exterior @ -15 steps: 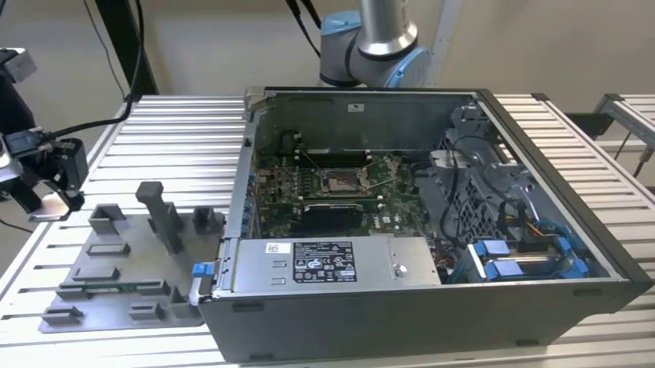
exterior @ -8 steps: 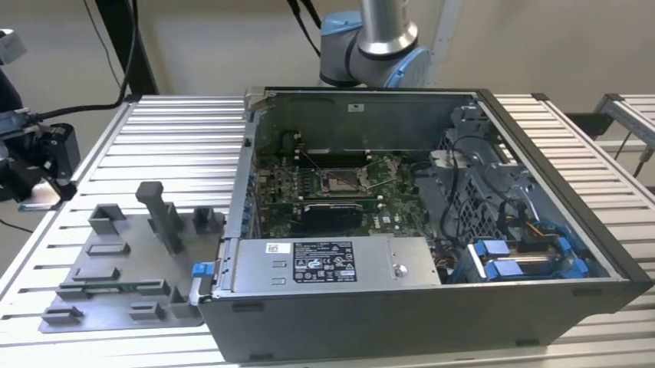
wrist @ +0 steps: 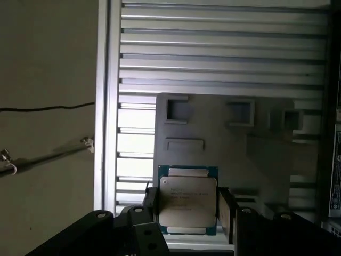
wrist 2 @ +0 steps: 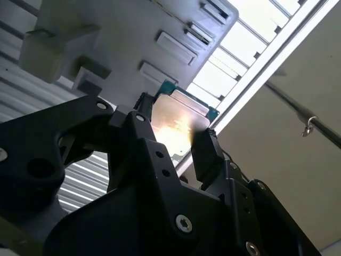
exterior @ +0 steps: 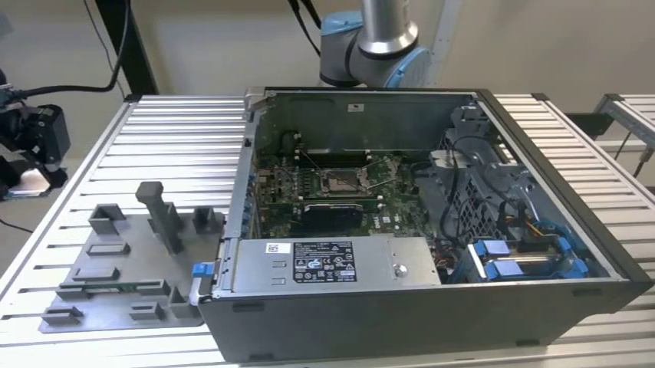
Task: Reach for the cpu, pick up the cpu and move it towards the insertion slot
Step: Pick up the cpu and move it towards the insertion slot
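Note:
The cpu (wrist: 187, 201), a thin square chip with a silvery top and green rim, is held by two opposite edges between my black fingers in both wrist views. My gripper (wrist: 189, 209) is shut on it, clear of the grey fixture plate (wrist: 234, 154) behind. The second wrist view shows the chip's (wrist 2: 178, 120) glossy face in my gripper (wrist 2: 173, 130). In the exterior view my gripper (exterior: 29, 165) hangs at the left edge, over the table's side. The insertion slot (exterior: 341, 181), a square silver-framed socket, lies on the board inside the open computer case (exterior: 573, 268), far to the exterior view's right of my gripper.
The grey fixture plate (exterior: 113, 295) with upright blocks (exterior: 159, 215) lies on the slatted table (exterior: 174, 130) between my gripper and the case. The case wall (exterior: 245, 169) stands along the slot's far side. Cables and a blue-clipped drive bay (exterior: 522, 257) fill the case's right part.

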